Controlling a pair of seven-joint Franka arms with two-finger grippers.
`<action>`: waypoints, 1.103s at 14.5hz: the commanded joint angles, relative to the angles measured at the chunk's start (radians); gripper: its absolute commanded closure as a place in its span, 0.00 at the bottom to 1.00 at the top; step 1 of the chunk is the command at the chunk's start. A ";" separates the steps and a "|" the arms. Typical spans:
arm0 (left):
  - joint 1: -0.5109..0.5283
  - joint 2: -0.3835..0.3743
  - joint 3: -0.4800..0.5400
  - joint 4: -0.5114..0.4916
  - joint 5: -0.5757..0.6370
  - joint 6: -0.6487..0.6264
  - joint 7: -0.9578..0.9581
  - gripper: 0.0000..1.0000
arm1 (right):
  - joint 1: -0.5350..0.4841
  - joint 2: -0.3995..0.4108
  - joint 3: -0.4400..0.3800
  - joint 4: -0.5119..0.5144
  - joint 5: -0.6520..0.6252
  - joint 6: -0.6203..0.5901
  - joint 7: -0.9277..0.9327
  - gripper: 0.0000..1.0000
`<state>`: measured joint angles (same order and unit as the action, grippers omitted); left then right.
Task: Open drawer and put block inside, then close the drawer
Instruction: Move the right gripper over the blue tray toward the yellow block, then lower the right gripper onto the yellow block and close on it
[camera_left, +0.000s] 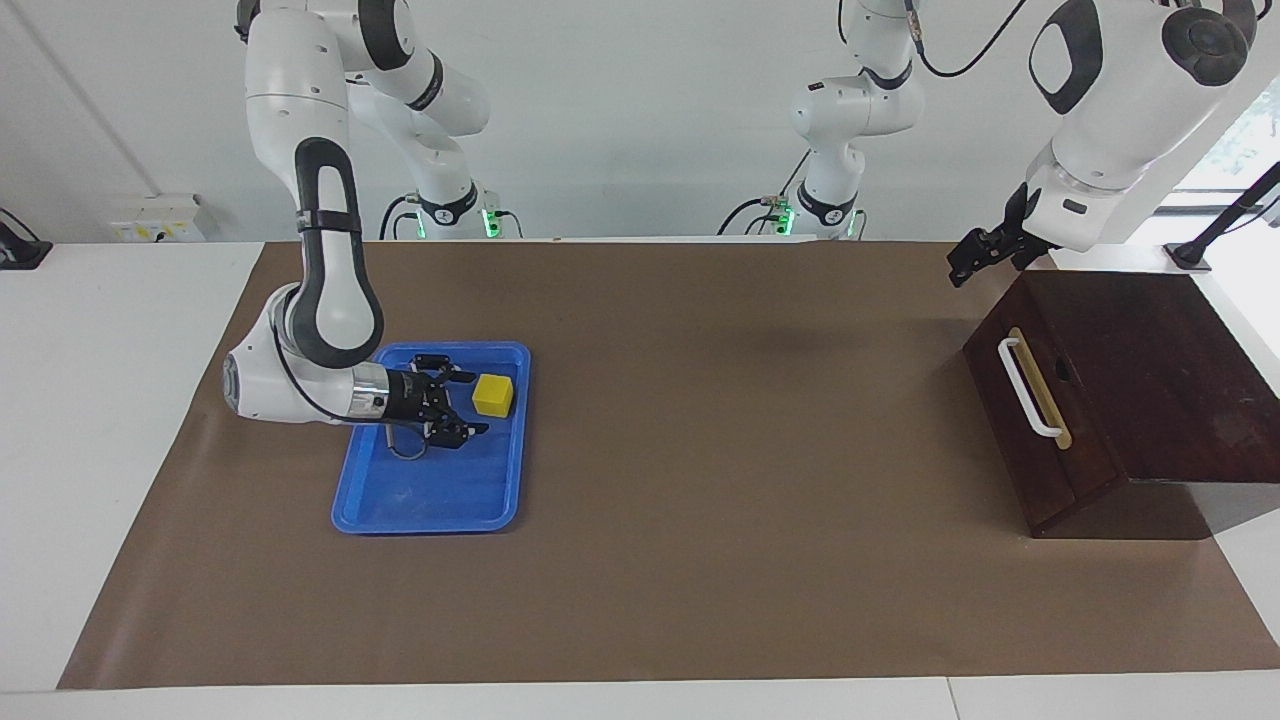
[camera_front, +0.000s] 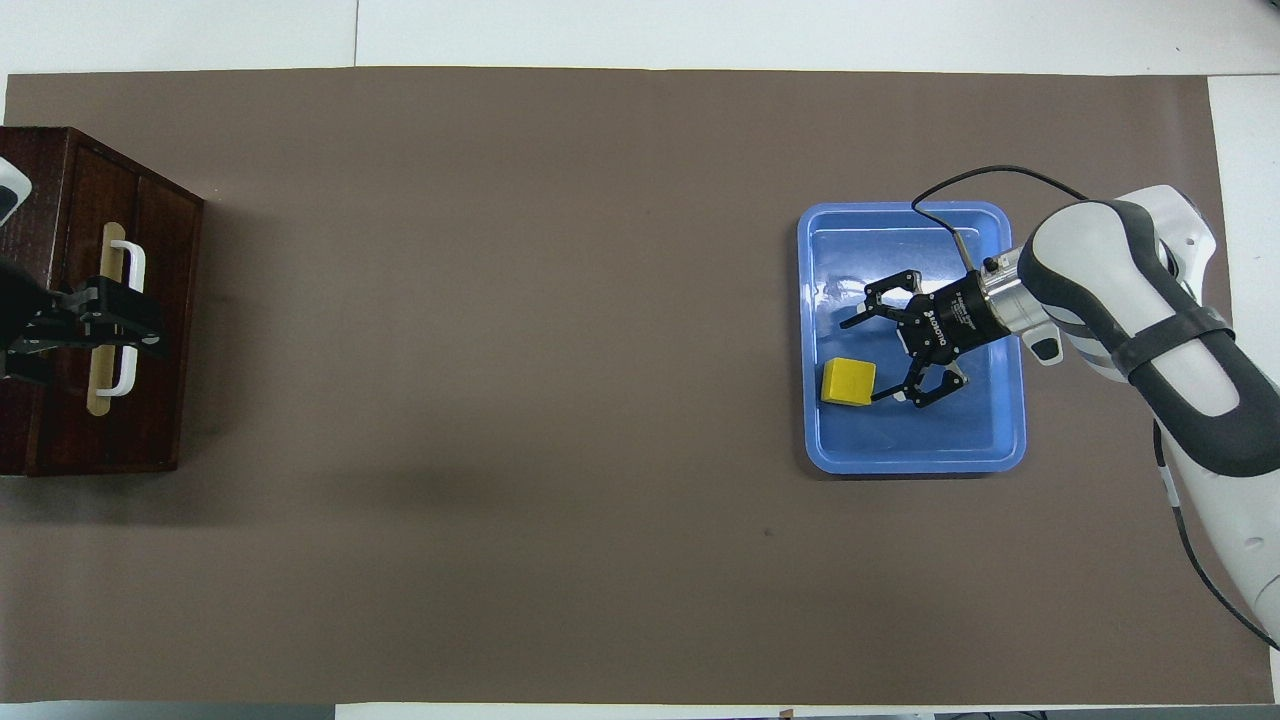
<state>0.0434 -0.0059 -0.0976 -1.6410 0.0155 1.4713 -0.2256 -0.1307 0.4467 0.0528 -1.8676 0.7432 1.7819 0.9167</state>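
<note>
With drawer shut, I hold left gripper open over the box; right gripper open in blue tray, lining up yellow block.

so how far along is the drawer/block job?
Nothing is finished. The drawer is shut, and the block sits in the blue tray. In hand: the right pincer is low in the tray, open beside the block, not gripping it. The left pincer waits open, raised near the drawer box. Left: grasp, open drawer, place, close.
</note>
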 joint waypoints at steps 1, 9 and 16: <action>-0.005 -0.016 0.006 -0.008 0.015 0.000 0.006 0.00 | -0.049 -0.025 0.005 -0.022 0.028 -0.013 0.048 0.00; -0.005 -0.016 0.006 -0.008 0.015 0.000 0.006 0.00 | -0.040 -0.206 0.005 -0.214 0.077 0.073 0.051 0.00; -0.005 -0.016 0.006 -0.006 0.015 0.000 0.006 0.00 | 0.002 -0.275 0.015 -0.338 0.185 0.249 -0.030 0.00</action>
<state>0.0434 -0.0059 -0.0976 -1.6410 0.0155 1.4713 -0.2256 -0.1455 0.2069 0.0617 -2.1625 0.8780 1.9894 0.9118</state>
